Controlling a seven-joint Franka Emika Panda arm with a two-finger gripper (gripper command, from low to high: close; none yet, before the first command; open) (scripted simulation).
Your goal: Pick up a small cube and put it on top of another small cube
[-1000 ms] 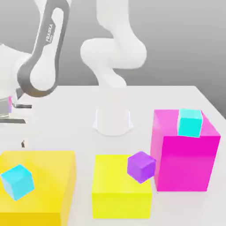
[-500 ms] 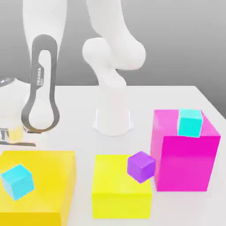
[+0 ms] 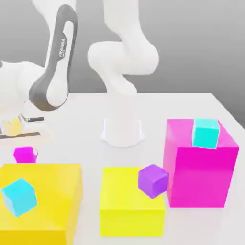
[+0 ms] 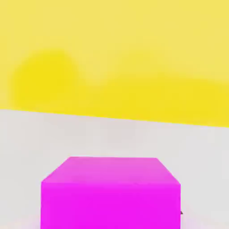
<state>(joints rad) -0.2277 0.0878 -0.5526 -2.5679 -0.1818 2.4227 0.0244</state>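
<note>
Item: pale-yellow cube (image 3: 13, 126), one, small. Gripped by the hand (image 3: 18, 128), raised above and behind the broad yellow-orange block (image 3: 45, 194), the landmark for this list. The hand was closed on opposite sides of the cube, presumably so that its underside stayed free to be set down.

Item: magenta cube (image 3: 25, 154), one, small. Lay just behind the landmark, partly hidden by its far edge, and below the hand; in the hand view its top faced up, level enough to serve as a seat. Judged the likely support, since the carried cube hung near it; the step in hand was probably alignment, with lowering and release to follow. An off-centre release could have tipped the upper cube.

Item: cyan cube, darker blue of two (image 3: 19, 197), turned at an angle on top of the landmark.

Item: yellow block (image 3: 131, 217), to the exterior view's right of the landmark, on the bench (image 3: 91, 153).

Item: purple cube (image 3: 153, 181), turned cornerwise, farther right; what bore it could not be told.

Item: tall magenta block (image 3: 198, 177), well to the landmark's right, bearing the turquoise cube (image 3: 206, 133) at its top.
</note>
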